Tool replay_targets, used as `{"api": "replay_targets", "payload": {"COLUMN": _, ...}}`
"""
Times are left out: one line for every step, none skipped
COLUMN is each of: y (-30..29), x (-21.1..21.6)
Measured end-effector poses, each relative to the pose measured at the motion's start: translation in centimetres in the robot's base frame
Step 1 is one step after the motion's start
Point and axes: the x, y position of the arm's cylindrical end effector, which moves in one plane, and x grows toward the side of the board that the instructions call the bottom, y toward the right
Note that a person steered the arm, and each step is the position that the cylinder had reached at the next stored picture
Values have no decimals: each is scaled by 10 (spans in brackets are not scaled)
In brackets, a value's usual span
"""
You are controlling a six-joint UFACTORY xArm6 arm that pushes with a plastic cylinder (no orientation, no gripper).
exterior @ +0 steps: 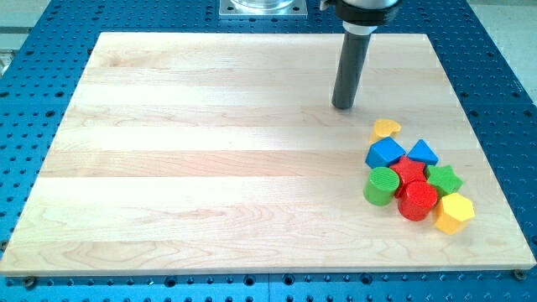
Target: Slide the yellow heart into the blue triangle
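The yellow heart (386, 128) lies on the wooden board at the view's right, at the top of a tight cluster of blocks. The blue triangle (423, 153) sits just below and to the right of it, a small gap between them. My tip (342, 106) rests on the board above and to the left of the heart, apart from it by about a block's width. The rod stands upright and touches no block.
The cluster also holds a blue cube (385, 153), a red star (409, 171), a green star (444, 179), a green cylinder (381, 185), a red cylinder (417, 201) and a yellow hexagon (454, 212). The board's right edge (487, 143) is near the cluster.
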Motion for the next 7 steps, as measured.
{"api": "replay_targets", "payload": {"y": 11, "x": 9}}
{"api": "replay_targets", "payload": {"y": 11, "x": 38}}
{"api": "replay_targets", "payload": {"y": 11, "x": 70}}
{"api": "replay_targets", "payload": {"y": 11, "x": 73}}
{"api": "replay_targets", "payload": {"y": 14, "x": 35}}
{"api": "replay_targets", "payload": {"y": 37, "x": 61}}
{"api": "replay_targets", "payload": {"y": 59, "x": 94}}
